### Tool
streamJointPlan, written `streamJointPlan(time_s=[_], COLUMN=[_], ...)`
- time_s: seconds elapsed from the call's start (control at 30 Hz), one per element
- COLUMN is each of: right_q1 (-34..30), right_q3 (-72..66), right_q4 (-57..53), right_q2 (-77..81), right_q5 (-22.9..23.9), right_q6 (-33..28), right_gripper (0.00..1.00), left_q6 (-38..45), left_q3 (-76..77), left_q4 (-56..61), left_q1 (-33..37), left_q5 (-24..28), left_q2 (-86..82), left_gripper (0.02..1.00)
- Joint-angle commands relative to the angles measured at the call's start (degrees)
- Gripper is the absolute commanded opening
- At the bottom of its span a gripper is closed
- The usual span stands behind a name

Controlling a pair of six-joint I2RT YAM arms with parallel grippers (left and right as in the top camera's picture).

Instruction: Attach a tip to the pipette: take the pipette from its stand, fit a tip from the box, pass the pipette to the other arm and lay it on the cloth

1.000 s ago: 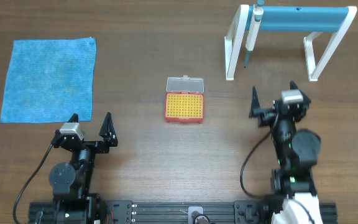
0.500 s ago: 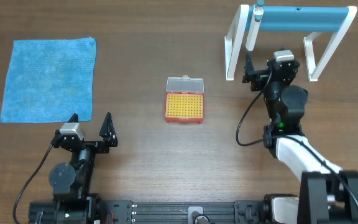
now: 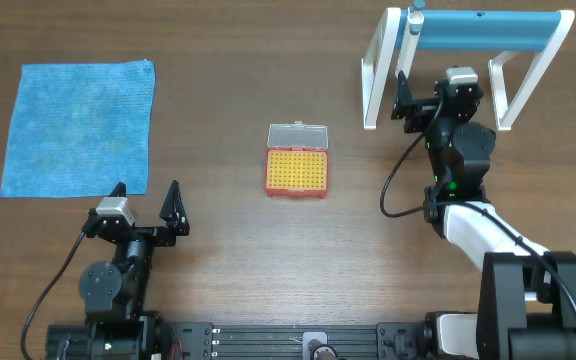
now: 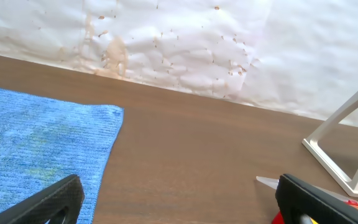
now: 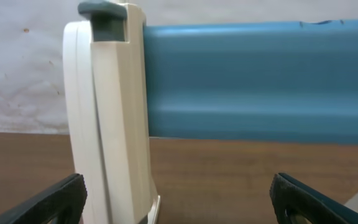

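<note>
**Right arm up at the stand, pipette not yet gripped**

From where I stand, the pipette (image 3: 407, 47) hangs upright at the left end of the stand (image 3: 483, 28), tucked against the white leg under the blue crossbar at the far right of the table (image 3: 268, 260). The right gripper (image 3: 430, 92) is up in front of that end of the stand. Its two black fingers are spread wide and nothing sits between them. In the right wrist view the right gripper (image 5: 179, 208) faces the pipette (image 5: 120, 112), whose pale body and grey cap stand beside the blue crossbar (image 5: 260, 81). The pipette lies nearer one finger than the other, and neither finger touches it.

The tip box (image 3: 297, 170) sits in the middle of the table with its clear lid folded back toward the far side, the yellow tips showing in the orange tray. It is well apart from both arms.

The blue cloth (image 3: 78, 128) lies flat at the far left. The left gripper (image 3: 146, 200) is raised and close to its base, just beside the cloth's near right corner, and its fingers are parted and hold nothing. The left wrist view shows the left gripper (image 4: 179, 208) pointing across bare wood, with the cloth (image 4: 36, 149) to one side and a white leg of the stand (image 4: 344, 149) farther off.
</note>
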Motion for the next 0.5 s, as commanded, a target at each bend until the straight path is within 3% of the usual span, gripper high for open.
streamJointPlan(time_s=[0.03, 0.5], right_q1=[-0.28, -0.24], right_q3=[3.41, 8.31], right_q4=[-0.13, -0.96], right_q2=[3.30, 8.79], right_q5=[0.33, 0.33], right_q6=[0.96, 0.98], right_gripper=[0.954, 0.954], left_q6=[-0.33, -0.33], left_q3=[-0.09, -0.09], left_q4=[-0.44, -0.44], left_q1=[-0.13, -0.13], left_q5=[-0.42, -0.39], left_q2=[-0.48, -0.48], left_gripper=[0.998, 0.998])
